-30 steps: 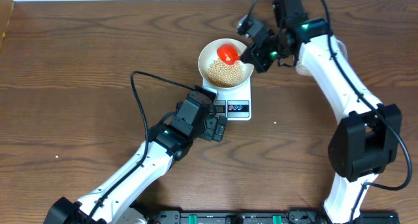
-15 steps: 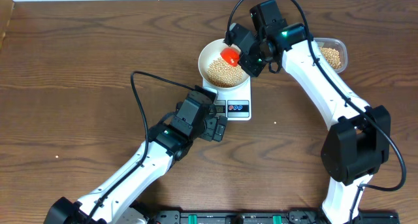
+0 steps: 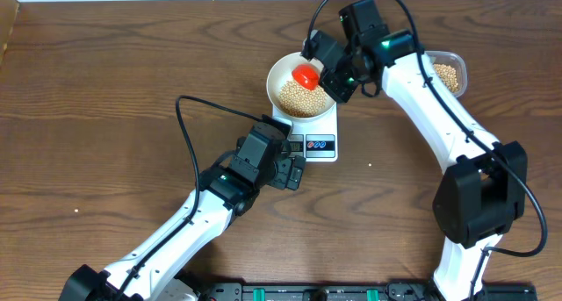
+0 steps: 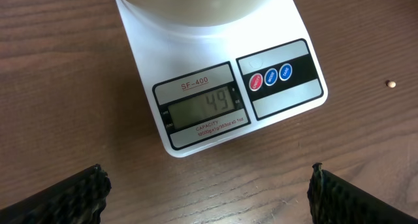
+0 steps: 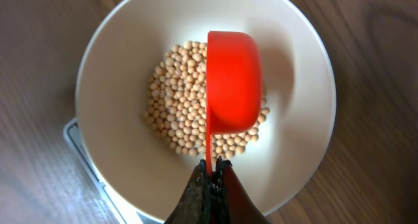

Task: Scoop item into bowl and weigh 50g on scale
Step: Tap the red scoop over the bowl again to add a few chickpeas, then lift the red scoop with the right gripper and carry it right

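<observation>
The white bowl (image 3: 283, 73) stands on the white scale (image 3: 323, 125) and holds a heap of pale-tan beans (image 3: 299, 96). In the right wrist view the bowl (image 5: 104, 54) holds beans (image 5: 176, 113). My right gripper (image 5: 212, 168) is shut on the handle of a red scoop (image 5: 233, 80), tipped on its side over the beans. It shows from overhead too (image 3: 336, 75), with the scoop (image 3: 306, 74). My left gripper (image 4: 208, 191) is open and empty over bare table, just in front of the scale (image 4: 215, 113), whose display reads 49.
A clear plastic tub (image 3: 446, 73) with more beans stands to the right of the bowl, partly behind my right arm. One stray bean (image 4: 391, 84) lies on the wood right of the scale. The left arm's black cable (image 3: 189, 125) loops over the table.
My right arm shifted left while the red scoop stayed over the bowl, uncovering the tub. In the last half second it barely moved. The left arm has not moved.
</observation>
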Motion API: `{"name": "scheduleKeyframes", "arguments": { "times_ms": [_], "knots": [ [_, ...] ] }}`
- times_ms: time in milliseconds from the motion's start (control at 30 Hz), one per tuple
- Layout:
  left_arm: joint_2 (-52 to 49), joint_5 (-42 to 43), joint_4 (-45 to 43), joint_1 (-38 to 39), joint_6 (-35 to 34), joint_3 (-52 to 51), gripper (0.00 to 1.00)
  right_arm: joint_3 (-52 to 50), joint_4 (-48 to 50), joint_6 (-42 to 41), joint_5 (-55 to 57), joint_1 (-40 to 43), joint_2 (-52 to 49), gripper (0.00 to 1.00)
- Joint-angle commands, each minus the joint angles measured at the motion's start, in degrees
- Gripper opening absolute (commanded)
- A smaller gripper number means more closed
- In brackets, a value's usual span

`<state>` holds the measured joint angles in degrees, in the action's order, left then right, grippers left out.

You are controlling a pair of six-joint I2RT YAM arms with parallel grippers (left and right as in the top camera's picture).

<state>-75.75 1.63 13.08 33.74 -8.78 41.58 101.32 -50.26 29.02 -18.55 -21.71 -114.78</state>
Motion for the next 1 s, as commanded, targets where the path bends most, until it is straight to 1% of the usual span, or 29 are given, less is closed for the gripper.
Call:
{"name": "scheduleKeyframes", "arguments": {
  "times_ms": [0, 333, 433, 700, 967],
  "knots": [
    [0.2, 0.3, 0.1, -0.3, 0.4, -0.2, 0.99, 1.4, 0.1, -0.3, -6.6, 2.1, 2.1, 0.01],
    [0.2, 0.3, 0.1, -0.3, 0.4, -0.2, 0.99, 1.4, 0.1, -0.7, -16.5, 6.0, 2.1, 0.01],
    [0.2, 0.3, 0.1, -0.3, 0.4, -0.2, 0.99, 1.4, 0.1, -0.7, -16.7, 6.4, 2.1, 0.01],
    [0.2, 0.3, 0.1, -0.3, 0.4, -0.2, 0.99, 1.4, 0.2, -0.6, -11.9, 5.1, 2.7, 0.01],
    [0.2, 0.3, 0.1, -0.3, 0.4, -0.2, 0.99, 1.4, 0.8, 1.0, -0.1, 2.6, 7.9, 0.01]
  ]
}}
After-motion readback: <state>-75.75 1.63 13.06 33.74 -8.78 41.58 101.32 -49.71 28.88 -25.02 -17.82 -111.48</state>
